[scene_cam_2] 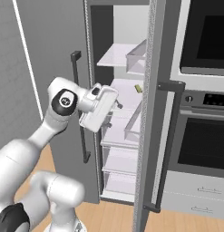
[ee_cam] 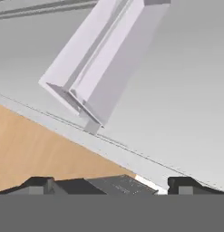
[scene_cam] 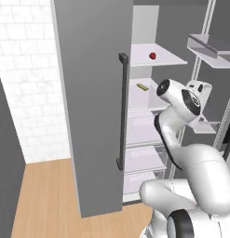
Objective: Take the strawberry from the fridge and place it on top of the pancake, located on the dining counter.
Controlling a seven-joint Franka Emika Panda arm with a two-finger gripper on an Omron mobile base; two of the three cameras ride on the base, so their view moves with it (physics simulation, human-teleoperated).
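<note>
While the fridge stands open, the strawberry sits on its upper shelf; below, the gripper hangs wide, empty.

Both base views flank the arm, sharing the open fridge; hand view faces its door closely.
</note>
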